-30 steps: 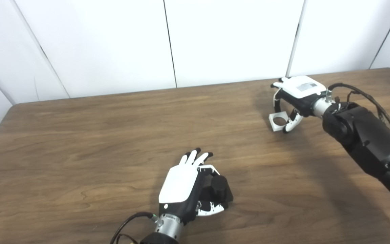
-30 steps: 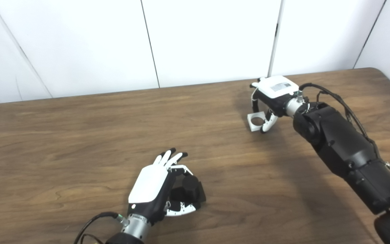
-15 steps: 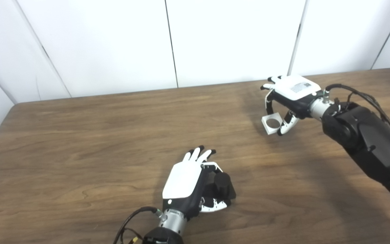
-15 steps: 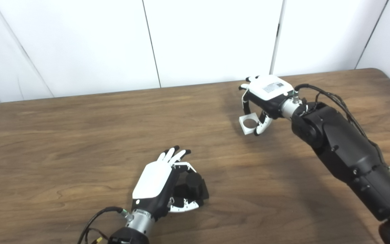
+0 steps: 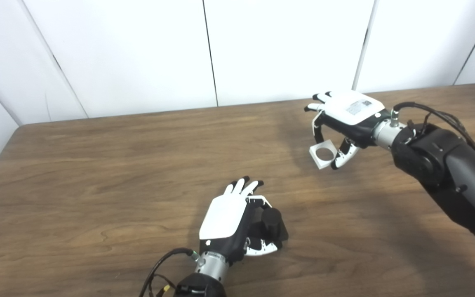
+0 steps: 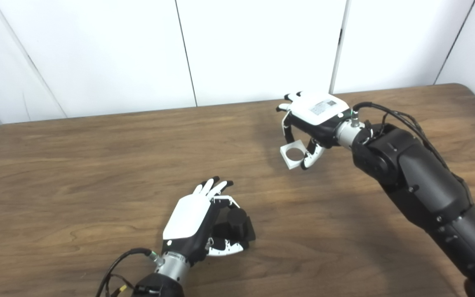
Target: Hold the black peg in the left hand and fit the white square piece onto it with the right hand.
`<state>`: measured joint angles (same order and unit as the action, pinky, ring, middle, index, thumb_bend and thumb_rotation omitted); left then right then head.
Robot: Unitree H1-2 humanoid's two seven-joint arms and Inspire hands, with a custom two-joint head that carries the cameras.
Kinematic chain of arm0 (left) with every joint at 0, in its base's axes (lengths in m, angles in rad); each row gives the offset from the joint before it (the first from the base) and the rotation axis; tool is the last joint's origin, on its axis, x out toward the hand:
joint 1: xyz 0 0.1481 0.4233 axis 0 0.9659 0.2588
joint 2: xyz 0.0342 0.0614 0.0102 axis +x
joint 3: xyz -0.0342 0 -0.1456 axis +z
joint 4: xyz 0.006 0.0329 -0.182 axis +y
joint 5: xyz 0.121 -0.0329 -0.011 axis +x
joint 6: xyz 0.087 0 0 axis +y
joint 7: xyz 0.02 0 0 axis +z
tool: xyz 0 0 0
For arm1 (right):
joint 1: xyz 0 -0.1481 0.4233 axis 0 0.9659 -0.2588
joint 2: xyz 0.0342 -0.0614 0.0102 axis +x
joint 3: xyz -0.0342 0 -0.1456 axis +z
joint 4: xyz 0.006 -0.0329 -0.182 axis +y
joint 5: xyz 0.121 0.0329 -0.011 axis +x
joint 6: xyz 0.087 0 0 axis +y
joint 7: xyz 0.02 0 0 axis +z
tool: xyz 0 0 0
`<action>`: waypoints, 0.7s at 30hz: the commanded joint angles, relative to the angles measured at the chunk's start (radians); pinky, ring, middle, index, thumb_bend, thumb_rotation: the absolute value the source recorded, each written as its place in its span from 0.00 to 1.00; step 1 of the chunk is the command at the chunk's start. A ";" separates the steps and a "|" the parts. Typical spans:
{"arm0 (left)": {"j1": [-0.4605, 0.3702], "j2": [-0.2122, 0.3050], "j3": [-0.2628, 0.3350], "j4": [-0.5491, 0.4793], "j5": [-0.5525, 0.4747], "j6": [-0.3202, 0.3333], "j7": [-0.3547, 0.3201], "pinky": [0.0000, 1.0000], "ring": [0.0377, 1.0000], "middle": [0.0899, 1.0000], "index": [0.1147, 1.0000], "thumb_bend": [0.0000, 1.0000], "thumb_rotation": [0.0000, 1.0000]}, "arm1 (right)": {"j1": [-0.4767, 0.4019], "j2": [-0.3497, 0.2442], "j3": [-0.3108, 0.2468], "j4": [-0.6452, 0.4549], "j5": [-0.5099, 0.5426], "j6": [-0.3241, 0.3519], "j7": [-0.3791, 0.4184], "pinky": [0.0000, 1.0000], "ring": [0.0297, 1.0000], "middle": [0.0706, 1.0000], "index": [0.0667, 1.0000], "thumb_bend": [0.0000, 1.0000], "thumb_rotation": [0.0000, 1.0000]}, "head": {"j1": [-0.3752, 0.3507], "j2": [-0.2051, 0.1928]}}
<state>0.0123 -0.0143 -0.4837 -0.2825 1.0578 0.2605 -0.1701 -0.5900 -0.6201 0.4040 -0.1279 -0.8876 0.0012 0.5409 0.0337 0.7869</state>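
A: Where does it stand?
B: On the table [image 5: 97, 165], the left hand [image 5: 237, 220] cups the black peg [image 5: 271, 218] near centre, fingers curled round it. The right hand [image 5: 344, 123], far right, pinches the white square piece [image 5: 323, 154].
A: Next?
B: I'd judge carrying it over, lining hole with peg.

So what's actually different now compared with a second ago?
The right hand has carried the white square piece leftward, toward the other hand, holding it just above the table. The left hand stays low near the front edge, wrapped around the black peg, barely moved. The two parts are still apart.
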 commanded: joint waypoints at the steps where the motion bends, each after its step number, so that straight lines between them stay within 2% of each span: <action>1: -0.022 -0.005 0.004 0.017 0.021 0.013 0.001 1.00 1.00 0.92 0.42 0.52 0.07 | -0.034 -0.017 -0.031 -0.056 0.006 -0.016 0.009 1.00 1.00 0.93 0.46 0.52 0.15 | 0.002 0.001; 8: -0.028 -0.012 0.001 0.020 0.027 0.026 -0.008 1.00 1.00 0.92 0.42 0.52 0.07 | -0.025 -0.017 -0.048 -0.126 0.013 -0.032 0.057 1.00 1.00 0.93 0.46 0.52 0.16 | 0.012 0.010; 21: -0.040 -0.024 -0.013 0.052 0.029 0.020 0.031 1.00 1.00 0.91 0.42 0.52 0.07 | -0.008 -0.025 -0.099 -0.236 0.065 -0.042 0.145 1.00 1.00 0.92 0.46 0.52 0.16 | 0.038 0.031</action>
<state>-0.0085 -0.0340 -0.4916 -0.2467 1.0635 0.2728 -0.1454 -0.5574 -0.6220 0.3325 -0.3305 -0.8335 -0.0225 0.6899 0.0706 0.8176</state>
